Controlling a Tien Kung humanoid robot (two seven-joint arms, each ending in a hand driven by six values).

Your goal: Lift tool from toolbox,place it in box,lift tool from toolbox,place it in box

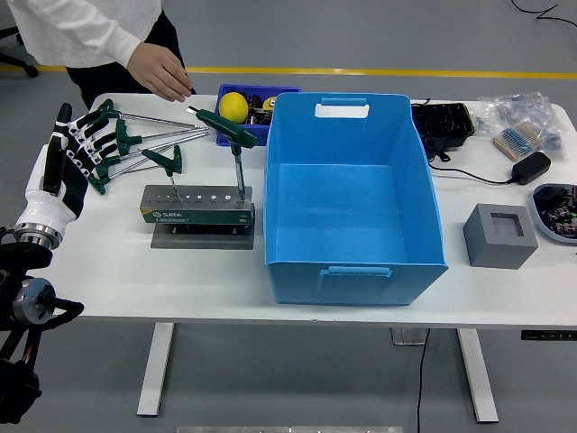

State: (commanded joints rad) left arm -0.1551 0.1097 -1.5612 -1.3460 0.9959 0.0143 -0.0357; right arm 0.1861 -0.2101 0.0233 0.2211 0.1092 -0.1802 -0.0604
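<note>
Robot's left hand (59, 176) sits at the left edge of the white table (117, 271), fingers straight and spread, holding nothing, fingertips just beside the green handles of the loose T-handle wrenches (117, 140) lying on the table's far-left part. Right arm out of view. Green tool stand (196, 208) sits on a grey base plate left of the big blue box (350, 194); two T-handle tools stand upright in it: a small one (168, 162) near its left end, a taller one (231, 135) near its right end. Blue box is empty, no tool in it. A person in a white sleeve stands at the far-left corner, hand (162, 72) reaching over the table, above the loose wrenches, touching nothing. Small blue bin with a yellow ball (233, 105) behind the stand. Grey block (499, 234) right of the box.
</note>
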